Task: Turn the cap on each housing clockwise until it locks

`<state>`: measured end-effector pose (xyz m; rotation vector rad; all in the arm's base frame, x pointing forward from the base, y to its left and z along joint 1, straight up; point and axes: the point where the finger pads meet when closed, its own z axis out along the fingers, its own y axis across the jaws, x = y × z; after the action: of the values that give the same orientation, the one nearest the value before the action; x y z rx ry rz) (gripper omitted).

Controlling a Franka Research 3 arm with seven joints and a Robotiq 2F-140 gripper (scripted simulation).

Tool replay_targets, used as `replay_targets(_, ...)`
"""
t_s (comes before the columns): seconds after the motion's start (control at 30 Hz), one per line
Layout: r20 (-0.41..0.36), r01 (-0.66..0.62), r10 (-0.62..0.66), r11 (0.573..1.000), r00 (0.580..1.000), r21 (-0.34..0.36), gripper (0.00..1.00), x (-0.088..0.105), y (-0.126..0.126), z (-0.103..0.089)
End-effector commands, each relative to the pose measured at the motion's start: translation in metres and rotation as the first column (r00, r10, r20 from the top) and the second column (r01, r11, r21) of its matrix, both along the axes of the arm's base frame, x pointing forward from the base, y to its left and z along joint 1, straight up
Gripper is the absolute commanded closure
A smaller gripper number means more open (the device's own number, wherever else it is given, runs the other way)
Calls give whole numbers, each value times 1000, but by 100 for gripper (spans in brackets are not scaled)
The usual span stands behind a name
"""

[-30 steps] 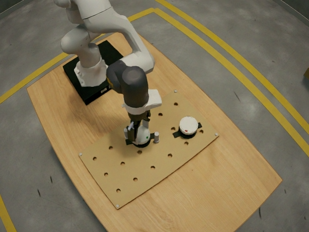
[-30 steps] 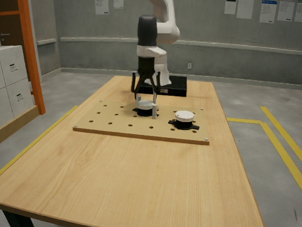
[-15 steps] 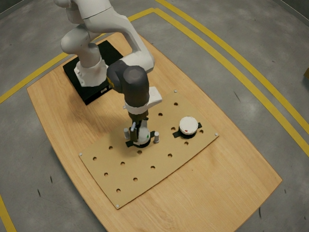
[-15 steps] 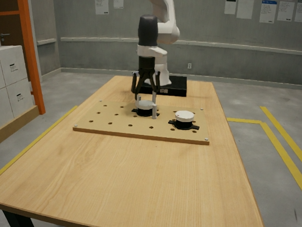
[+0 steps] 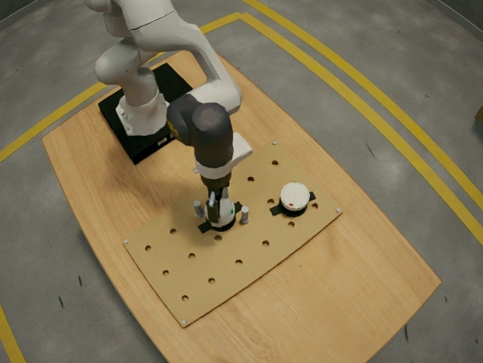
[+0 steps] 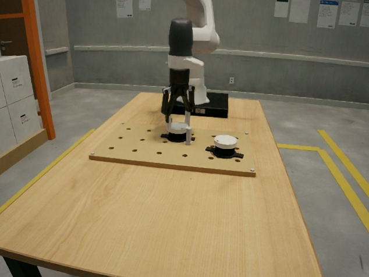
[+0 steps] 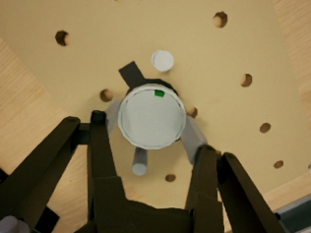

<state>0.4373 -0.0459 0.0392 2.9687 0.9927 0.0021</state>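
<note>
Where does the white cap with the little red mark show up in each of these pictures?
Top view: the red-marked cap sits right of centre on the tan pegboard, away from the fingers.
Exterior view: the same cap stands on its black housing, right of the gripper.
Wrist view: not in it; only the green-marked cap shows.
Shared landmark: the pegboard with its round holes.

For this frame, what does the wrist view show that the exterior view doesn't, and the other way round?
Only the wrist view shows the green mark on the gripped cap's top. Only the exterior view shows the second cap on its upright black housing, untouched, and the arm's base. Both show the gripper shut on the cap over the perforated board.
</note>
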Motion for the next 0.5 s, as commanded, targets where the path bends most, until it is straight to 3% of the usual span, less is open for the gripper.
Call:
replay_targets(0.0, -5, -82, 82, 997, 997, 11, 90, -2, 1, -2)
replay_targets(0.2, -5, -180, 180, 984, 984, 11, 90, -2, 1, -2)
replay_targets(0.47, -5, -373, 373, 928, 928, 11, 90, -2, 1, -2)
